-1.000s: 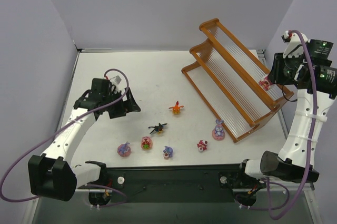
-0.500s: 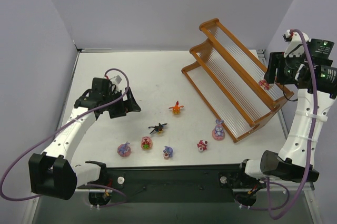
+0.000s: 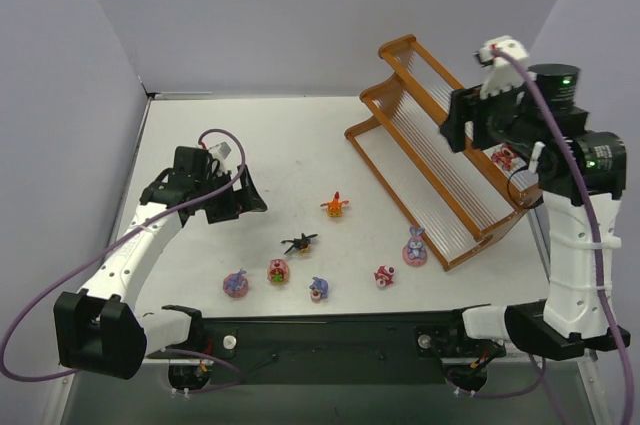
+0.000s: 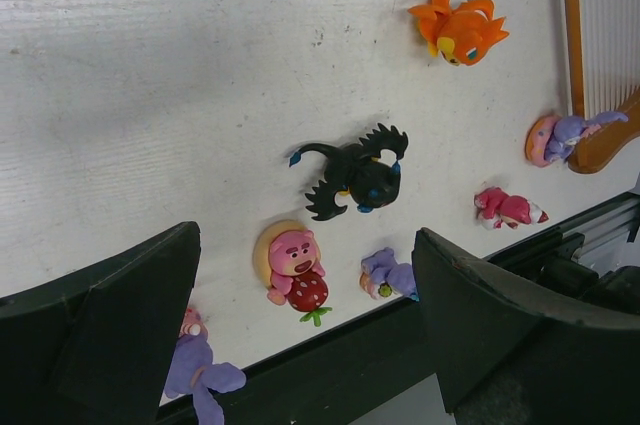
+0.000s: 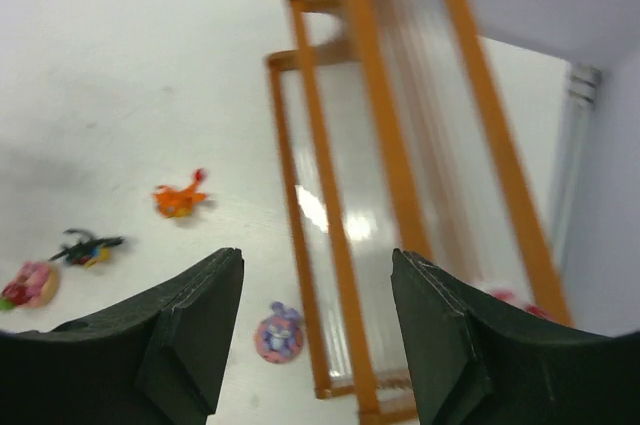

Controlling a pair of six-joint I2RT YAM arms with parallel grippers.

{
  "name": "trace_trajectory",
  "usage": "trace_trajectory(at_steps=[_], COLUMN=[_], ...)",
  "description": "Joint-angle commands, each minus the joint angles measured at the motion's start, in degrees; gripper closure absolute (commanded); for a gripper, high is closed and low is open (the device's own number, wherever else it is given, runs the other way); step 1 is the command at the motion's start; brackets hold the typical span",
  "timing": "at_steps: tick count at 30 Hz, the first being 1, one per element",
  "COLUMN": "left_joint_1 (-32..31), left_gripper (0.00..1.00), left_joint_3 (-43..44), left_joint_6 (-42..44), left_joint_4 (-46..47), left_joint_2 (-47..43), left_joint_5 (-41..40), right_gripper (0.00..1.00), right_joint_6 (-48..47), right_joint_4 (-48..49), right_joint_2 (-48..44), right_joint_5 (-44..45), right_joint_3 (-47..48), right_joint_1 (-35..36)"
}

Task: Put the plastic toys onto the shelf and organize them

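Observation:
The orange-brown shelf [image 3: 440, 160] stands at the far right. One pink-red toy [image 3: 503, 156] lies on its right end, and shows blurred in the right wrist view [image 5: 510, 300]. My right gripper [image 3: 458, 125] hovers open and empty above the shelf [image 5: 400, 175]. On the table lie an orange toy [image 3: 334, 206], a black winged toy [image 3: 299, 242], a pink bear [image 3: 278, 270], two purple toys [image 3: 236, 283] [image 3: 319, 289], a pink-red toy [image 3: 384, 275] and a purple toy on a pink disc [image 3: 414, 246]. My left gripper [image 3: 250, 190] is open and empty, left of them.
The left wrist view shows the orange toy [image 4: 460, 30], black toy [image 4: 355, 173], pink bear [image 4: 293, 263] and a purple toy [image 4: 388, 273] near the table's black front edge [image 4: 330, 365]. White walls close in on the left, back and right.
My right gripper has let go of the pink-red toy on the shelf's right end, risen and swung left over the shelf. The left arm has not moved.

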Motion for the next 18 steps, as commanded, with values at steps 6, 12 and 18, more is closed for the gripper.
trace_trajectory(at_steps=[6, 12, 18], left_joint_1=[1.14, 1.49, 1.49], left_gripper=[0.03, 0.03, 0.03], left_joint_3=[3.42, 3.16, 1.66], left_joint_6=[1.45, 1.28, 0.31], left_joint_4=[-1.73, -2.26, -1.38], left_joint_2=[-3.60, -4.66, -5.89], left_joint_5=[-2.58, -3.19, -2.58], right_gripper=[0.39, 0.41, 0.42], right_joint_6=[2.03, 11.77, 13.72], right_joint_4=[13.04, 17.10, 20.27], right_joint_2=[-1.52, -0.90, -5.91], right_joint_5=[6.55, 11.20, 12.01], right_joint_3=[-23.02, -39.46, -57.85], right_joint_1=[40.01, 45.21, 44.34])
